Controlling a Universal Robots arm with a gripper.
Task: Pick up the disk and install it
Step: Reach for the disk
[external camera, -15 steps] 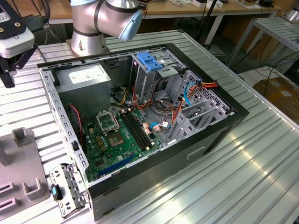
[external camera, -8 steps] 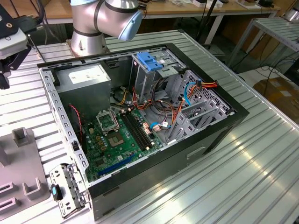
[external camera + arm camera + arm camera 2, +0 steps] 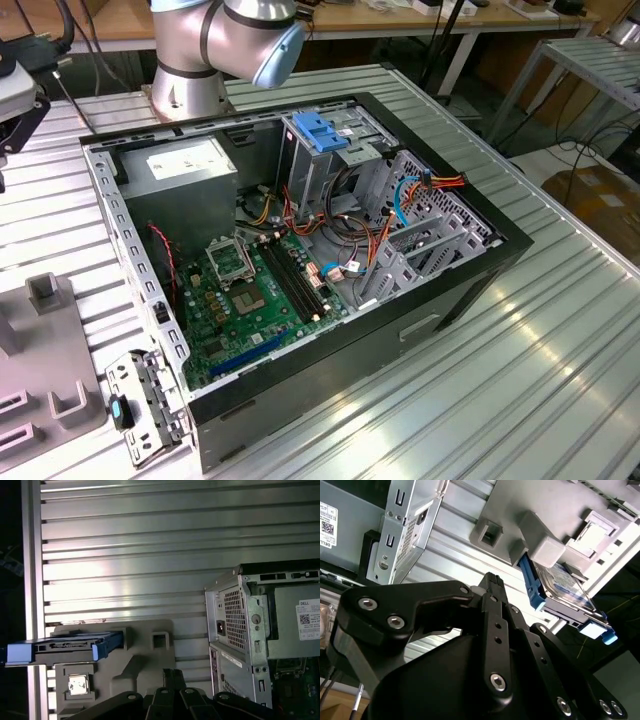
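Hovering near the disk [image 3: 566, 587], the claw [image 3: 492, 578] was pressed together, empty; the disk sat in a holder [image 3: 543, 550] on the surface [image 3: 150, 555].

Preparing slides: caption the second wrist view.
Black end effector short of the flat silver-grey metal disk with blue side rails, seated in a pale grey plastic holder.

I see the disk [image 3: 565, 586] as silver-grey with blue rails, its label white edged in blue. The end effector [image 3: 492, 582] is black. The surface [image 3: 520, 370] is ribbed silver, and the holder [image 3: 145, 655] at the disk is plain grey.
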